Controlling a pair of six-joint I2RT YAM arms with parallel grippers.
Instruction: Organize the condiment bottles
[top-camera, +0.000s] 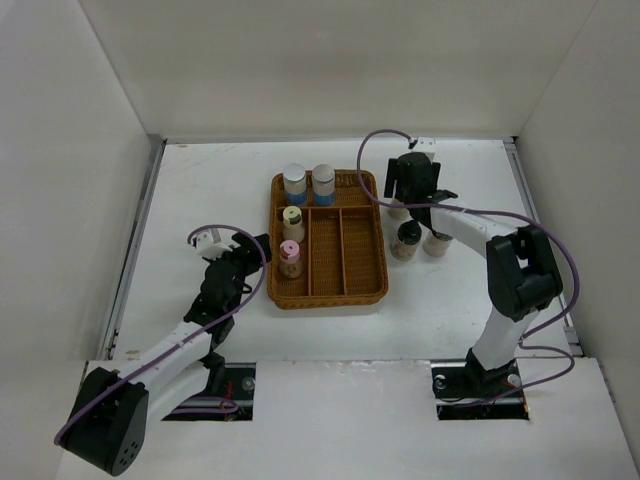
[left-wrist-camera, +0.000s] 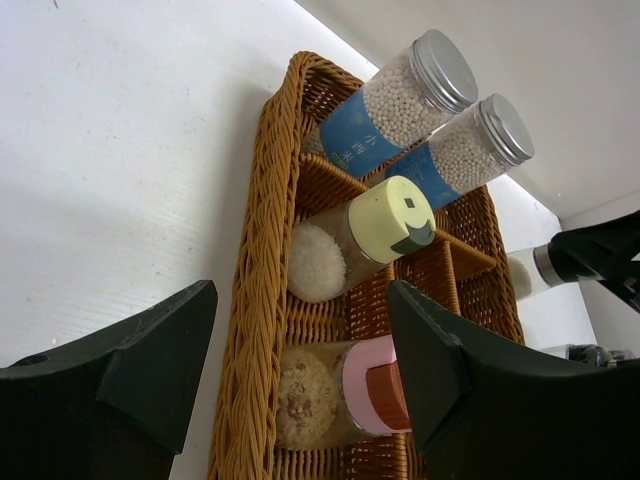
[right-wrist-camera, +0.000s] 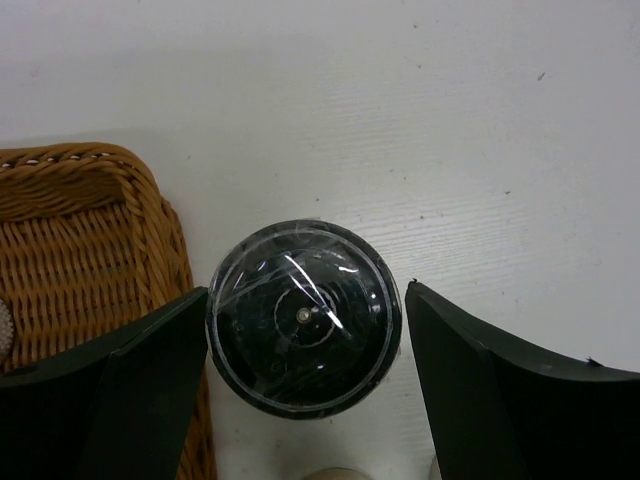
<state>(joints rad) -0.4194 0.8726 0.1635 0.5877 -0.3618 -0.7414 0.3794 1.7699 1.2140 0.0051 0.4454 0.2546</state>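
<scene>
So the right end effector hung open, straddling the black-capped jar on the table at the tray's 2 o'clock. Probably light, rigid and slick, so I'd pinch the body under the cap. The left end effector was open and empty.

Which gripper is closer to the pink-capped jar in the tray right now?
Left. The left gripper sits just outside the tray's left rim, beside the pink-capped jar. The right gripper is beyond the tray's right side, jaws open around a black-capped jar.

Upright in the tray: two blue-labelled jars, a yellow-capped jar and a pink-capped jar. Three more jars stand on the bench beside it.
</scene>
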